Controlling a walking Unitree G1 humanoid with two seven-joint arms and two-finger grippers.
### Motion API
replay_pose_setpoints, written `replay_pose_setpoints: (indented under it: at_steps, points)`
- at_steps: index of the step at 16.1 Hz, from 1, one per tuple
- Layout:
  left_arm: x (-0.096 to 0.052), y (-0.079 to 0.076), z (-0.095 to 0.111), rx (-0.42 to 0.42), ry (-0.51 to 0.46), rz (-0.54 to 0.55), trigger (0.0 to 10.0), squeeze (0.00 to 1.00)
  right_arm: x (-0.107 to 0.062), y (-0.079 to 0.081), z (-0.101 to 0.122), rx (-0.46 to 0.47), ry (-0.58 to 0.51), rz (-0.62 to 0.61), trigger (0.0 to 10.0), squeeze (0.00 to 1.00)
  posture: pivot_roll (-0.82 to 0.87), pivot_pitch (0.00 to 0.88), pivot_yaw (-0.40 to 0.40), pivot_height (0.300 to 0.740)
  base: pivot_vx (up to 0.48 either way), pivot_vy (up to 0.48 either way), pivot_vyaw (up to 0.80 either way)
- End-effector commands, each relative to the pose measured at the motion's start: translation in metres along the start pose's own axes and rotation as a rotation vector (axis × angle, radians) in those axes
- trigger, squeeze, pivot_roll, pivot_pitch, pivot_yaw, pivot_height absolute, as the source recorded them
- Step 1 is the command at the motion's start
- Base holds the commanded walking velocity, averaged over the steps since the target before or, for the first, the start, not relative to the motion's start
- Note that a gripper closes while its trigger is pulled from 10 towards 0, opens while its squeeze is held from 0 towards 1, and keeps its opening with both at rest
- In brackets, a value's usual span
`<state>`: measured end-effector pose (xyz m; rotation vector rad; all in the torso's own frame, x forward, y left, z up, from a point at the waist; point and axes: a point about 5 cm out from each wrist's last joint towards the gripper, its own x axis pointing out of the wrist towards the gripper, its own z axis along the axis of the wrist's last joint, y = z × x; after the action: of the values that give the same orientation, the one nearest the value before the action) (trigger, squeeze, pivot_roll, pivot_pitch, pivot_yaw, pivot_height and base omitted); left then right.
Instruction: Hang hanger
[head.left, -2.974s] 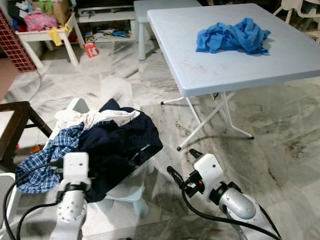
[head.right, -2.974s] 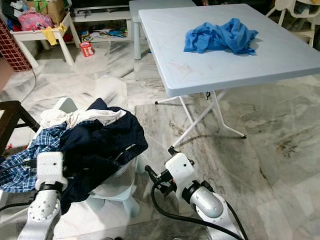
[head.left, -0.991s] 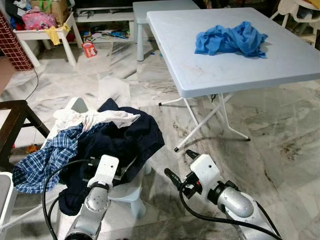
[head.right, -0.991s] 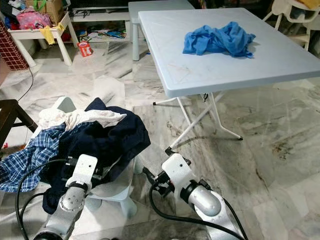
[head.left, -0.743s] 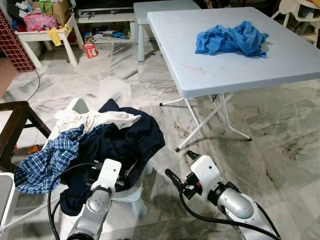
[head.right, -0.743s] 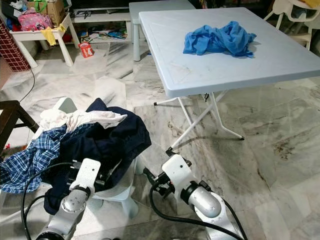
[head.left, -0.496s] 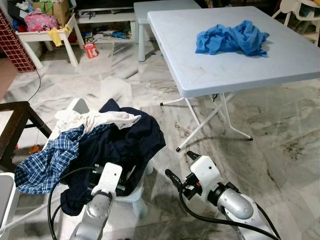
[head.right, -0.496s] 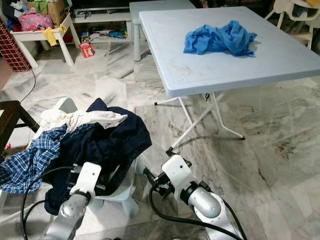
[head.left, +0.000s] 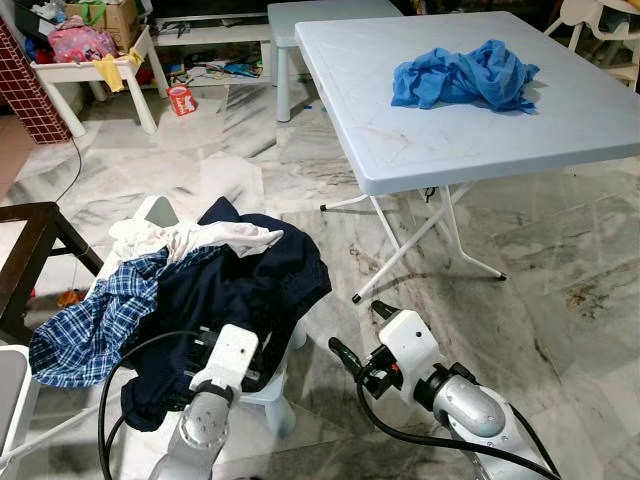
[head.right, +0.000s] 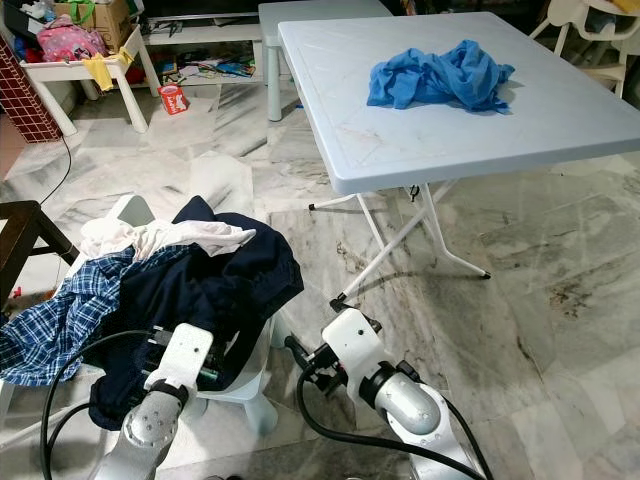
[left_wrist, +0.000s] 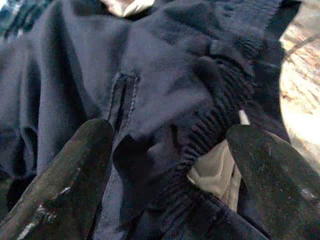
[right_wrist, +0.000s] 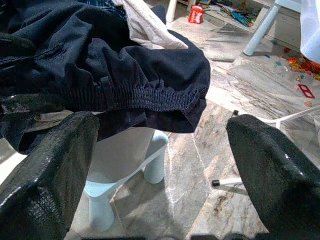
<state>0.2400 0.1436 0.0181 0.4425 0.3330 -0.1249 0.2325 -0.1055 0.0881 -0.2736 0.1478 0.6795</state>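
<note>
Now left gripper (left_wrist: 165, 165) is sitting closer in, fingers spread against dark garment (head.left: 240, 285); right gripper (right_wrist: 160, 165) hanging spread beside the stool (head.right: 240, 385).

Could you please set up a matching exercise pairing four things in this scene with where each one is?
Things:
1. blue cloth
2. navy garment
3. plaid shirt
4. red carton

Places:
A. on the floor near the white shelf
B. on the folding table
C. hanging off the stool's left side
D. draped over the stool, right before the left gripper

Pairs: 1-B, 2-D, 3-C, 4-A
</note>
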Motion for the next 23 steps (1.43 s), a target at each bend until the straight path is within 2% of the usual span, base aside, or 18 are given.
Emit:
replay_pose_setpoints:
  at_steps: [1, 2, 4, 5, 6, 7, 9, 11, 12, 13, 15, 17, 18, 19, 21, 23]
  points:
    - [-0.003, -0.001, 0.001, 0.05, -0.016, -0.011, 10.0, 0.0, -0.002, 0.001, 0.0, -0.003, 0.003, 0.002, 10.0, 0.0, -0.15, 0.108, 0.009, 0.74, 0.0, 0.0, 0.0]
    - [-0.009, -0.006, 0.002, 0.112, -0.053, -0.033, 10.0, 0.0, -0.002, 0.001, 0.0, -0.004, 0.005, 0.004, 10.0, 0.0, -0.15, 0.108, 0.007, 0.74, 0.0, 0.0, 0.0]
    - [-0.013, -0.01, 0.0, 0.129, -0.076, -0.051, 10.0, 0.0, -0.003, 0.0, 0.0, -0.005, 0.006, 0.005, 10.0, 0.0, -0.15, 0.11, 0.005, 0.74, 0.0, 0.0, 0.0]
    - [-0.017, -0.011, -0.001, 0.123, -0.084, -0.053, 10.0, 0.6, -0.003, 0.0, -0.001, -0.005, 0.007, 0.006, 10.0, 0.0, -0.15, 0.11, 0.002, 0.74, 0.0, 0.0, 0.0]
    - [-0.019, -0.011, -0.004, 0.101, -0.074, -0.045, 10.0, 1.0, -0.003, 0.0, -0.001, -0.006, 0.008, 0.009, 10.0, 0.0, -0.15, 0.11, -0.001, 0.74, 0.0, 0.0, 0.0]
    - [-0.024, -0.005, -0.012, 0.043, -0.03, 0.012, 10.0, 1.0, -0.003, 0.0, -0.001, -0.007, 0.011, 0.014, 10.0, 0.0, -0.15, 0.111, -0.005, 0.74, 0.0, 0.0, 0.0]
    - [-0.023, 0.001, -0.023, -0.046, 0.062, 0.061, 10.0, 1.0, -0.002, 0.0, -0.001, -0.01, 0.013, 0.024, 10.0, 0.0, -0.14, 0.11, -0.01, 0.74, 0.0, 0.0, 0.0]
    - [-0.02, -0.003, -0.028, -0.096, 0.099, 0.047, 10.0, 1.0, -0.002, 0.001, -0.001, -0.012, 0.013, 0.031, 10.0, 0.0, -0.14, 0.108, -0.012, 0.74, 0.0, 0.0, 0.0]
    - [-0.015, -0.009, -0.028, -0.13, 0.103, 0.016, 10.0, 0.0, -0.001, 0.001, -0.001, -0.01, 0.013, 0.04, 10.0, 0.0, -0.15, 0.108, -0.013, 0.74, 0.0, 0.0, 0.0]
    - [-0.011, -0.013, -0.026, -0.144, 0.103, 0.005, 10.0, 0.0, -0.001, 0.0, -0.001, -0.01, 0.015, 0.045, 10.0, 0.0, -0.15, 0.107, -0.012, 0.74, 0.0, 0.0, 0.0]
    - [0.004, -0.025, -0.017, -0.226, 0.116, -0.056, 10.0, 0.0, -0.004, -0.003, -0.003, -0.009, 0.027, 0.064, 10.0, 0.0, -0.16, 0.103, -0.006, 0.74, 0.0, 0.0, 0.0]
    - [0.014, -0.027, -0.007, -0.231, 0.098, -0.082, 10.0, 0.0, -0.006, -0.006, -0.004, -0.007, 0.042, 0.084, 10.0, 0.0, -0.17, 0.103, 0.001, 0.74, 0.0, 0.0, 0.0]
    - [0.018, -0.026, -0.006, -0.232, 0.11, -0.081, 4.4, 0.0, -0.009, -0.007, -0.007, 0.006, 0.062, 0.114, 10.0, 0.0, -0.18, 0.103, 0.005, 0.74, 0.0, 0.0, 0.0]
    - [0.02, -0.024, -0.012, -0.231, 0.143, -0.081, 0.0, 0.0, -0.013, -0.007, -0.011, 0.009, 0.096, 0.162, 10.0, 0.0, -0.18, 0.103, 0.01, 0.74, 0.0, 0.0, 0.0]
    - [0.019, -0.022, -0.023, -0.229, 0.186, -0.083, 0.0, 0.0, -0.019, -0.006, -0.019, 0.007, 0.148, 0.225, 10.0, 0.0, -0.18, 0.104, 0.014, 0.74, 0.0, 0.0, 0.0]
    - [0.016, -0.018, -0.03, -0.247, 0.214, -0.06, 0.0, 0.0, -0.02, -0.006, -0.021, -0.019, 0.162, 0.227, 10.0, 0.0, -0.17, 0.103, 0.014, 0.74, 0.0, 0.0, 0.0]
